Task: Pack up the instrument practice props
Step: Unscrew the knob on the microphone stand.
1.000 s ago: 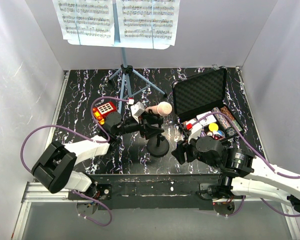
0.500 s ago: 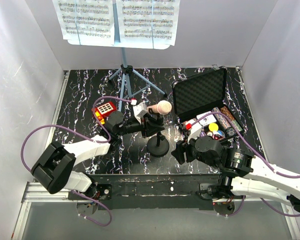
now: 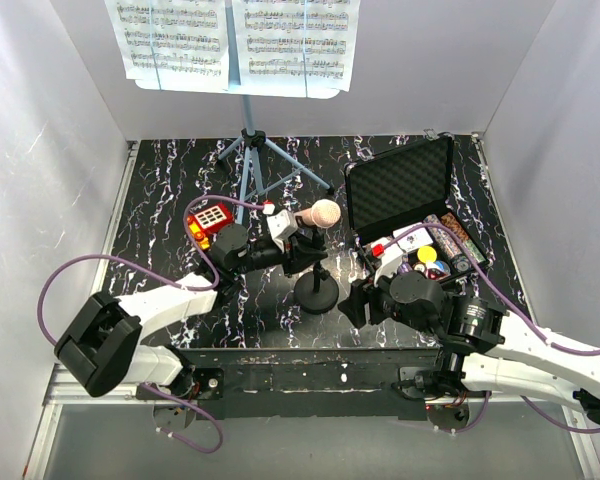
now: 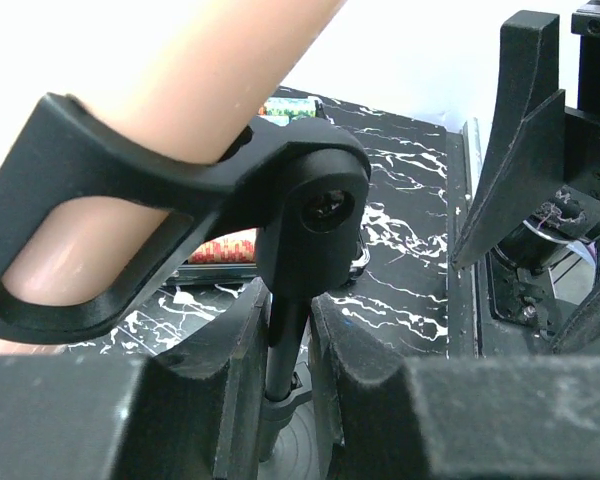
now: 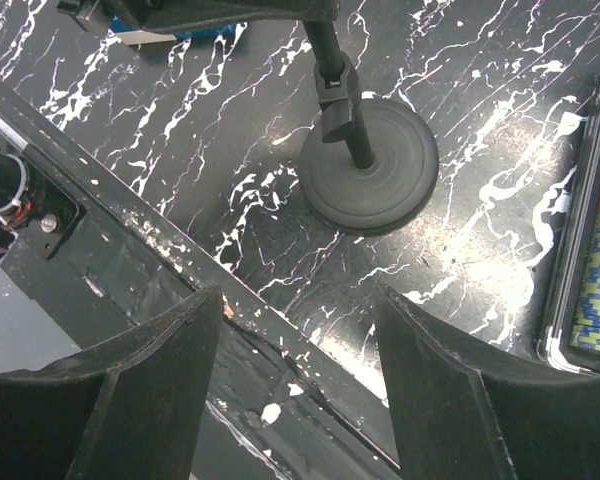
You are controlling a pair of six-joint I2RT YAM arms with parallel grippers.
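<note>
The left jaws are drawn in on either side of the thin black post (image 4: 285,350) of the microphone stand, well above its round base (image 3: 316,292). The fingers (image 4: 370,400) sit against or just beside the post, and it cannot be told whether they press on it. Directly above these jaws, the stand's black clip (image 4: 170,190) cradles the pale microphone (image 3: 325,213), which lies tilted. Beyond the left jaws, the light-blue music stand (image 3: 248,165) is upright on its tripod legs at the far side of the tabletop (image 3: 170,190), and the sheet-music pages (image 3: 235,40) rest on its desk. The right jaws are spread and hold nothing. They hover over the near tabletop edge with bare surface between them. The round base is ahead of the right jaws, well apart from them, and the black case (image 3: 400,190) of poker chips lies open to their right.
</note>
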